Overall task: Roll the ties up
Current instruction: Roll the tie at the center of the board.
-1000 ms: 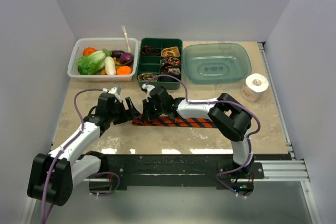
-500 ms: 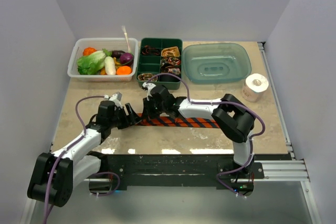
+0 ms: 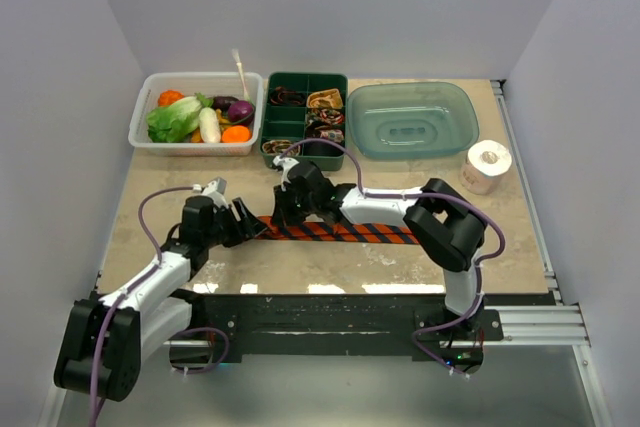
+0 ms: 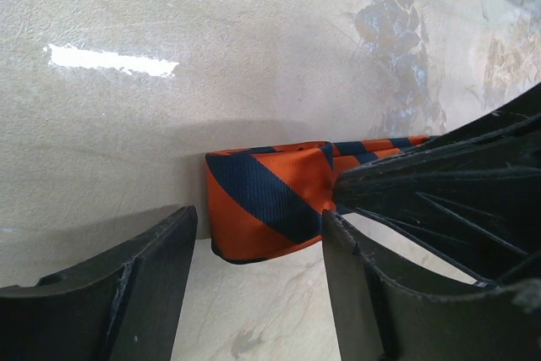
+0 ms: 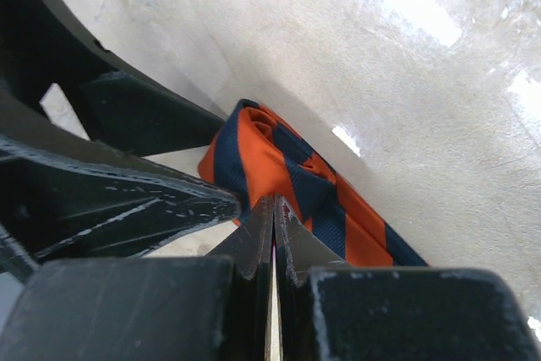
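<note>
A: Since a second ago the left arm has come down a little. The right has hardly shifted.
B: Gripper states?
A: Left gripper (image 4: 258, 234) is spread, one finger on either side of the folded end of the striped tie (image 4: 262, 200). Right gripper (image 5: 272, 209) is pressed together, tips down at that fold. Can't tell if cloth's caught between.
B: Why like that?
A: My guess is the right pins the first turn so it won't spring open while the left lines up to regrasp. The rest of the tie lies flat along the desk (image 3: 500, 227), running rightward.
B: Progress?
A: Early, barely one fold.
</note>
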`<state>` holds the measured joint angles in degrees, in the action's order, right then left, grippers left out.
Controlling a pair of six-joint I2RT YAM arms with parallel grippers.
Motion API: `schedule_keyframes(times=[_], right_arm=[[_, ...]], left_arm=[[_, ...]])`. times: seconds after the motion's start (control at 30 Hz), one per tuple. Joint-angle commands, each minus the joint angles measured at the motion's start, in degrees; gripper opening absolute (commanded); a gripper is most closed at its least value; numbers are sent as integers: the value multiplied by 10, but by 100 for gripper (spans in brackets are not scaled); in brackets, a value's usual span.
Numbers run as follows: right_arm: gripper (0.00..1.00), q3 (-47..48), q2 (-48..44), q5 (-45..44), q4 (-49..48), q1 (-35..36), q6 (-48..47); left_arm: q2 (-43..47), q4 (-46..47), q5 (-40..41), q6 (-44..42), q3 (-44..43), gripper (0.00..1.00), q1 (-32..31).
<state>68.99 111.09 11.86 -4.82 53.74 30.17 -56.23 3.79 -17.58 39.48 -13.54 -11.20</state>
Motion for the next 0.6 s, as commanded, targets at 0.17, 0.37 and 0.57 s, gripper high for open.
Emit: schedule_keyframes(times=[0.17,0.37,0.57], right_arm=[[0,-35,19,-30,4,1,-13],[0,-58,18,-39,0,1,-11],[0,-59,24,-42,0,1,-6]], left_arm=[[-13,56,-27,7,13,65,8],[-40,140,-71,28,46,61,8],[-51,184,-91,37,63,51,8]])
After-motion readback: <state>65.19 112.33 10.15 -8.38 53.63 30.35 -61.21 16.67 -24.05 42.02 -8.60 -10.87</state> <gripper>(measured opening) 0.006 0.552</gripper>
